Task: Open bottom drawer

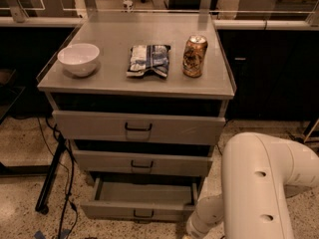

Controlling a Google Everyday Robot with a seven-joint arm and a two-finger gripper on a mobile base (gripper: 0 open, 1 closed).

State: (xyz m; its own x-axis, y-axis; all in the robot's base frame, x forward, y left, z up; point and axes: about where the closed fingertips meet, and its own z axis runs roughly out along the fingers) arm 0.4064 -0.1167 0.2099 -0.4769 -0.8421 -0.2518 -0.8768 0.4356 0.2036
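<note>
My end effector (191, 231) is low down at the bottom edge of the view, just right of the bottom drawer's front corner. Most of it is cut off, so I cannot tell if it is apart or together. My big white arm (259, 183) curves up from it on the right.

The bottom drawer (109, 210) is the lowest of three in the grey cabinet. It sticks out toward me, and I can see its bare grey inside. Its small black handle (143, 214) is in the middle of the front.

Above it are the middle drawer (99, 161) and the top drawer (89, 126).

On the surface (114, 81) sit a white bowl (78, 59) at the left, a snack bag (148, 60) in the middle, and a can (194, 56) at the right.
</note>
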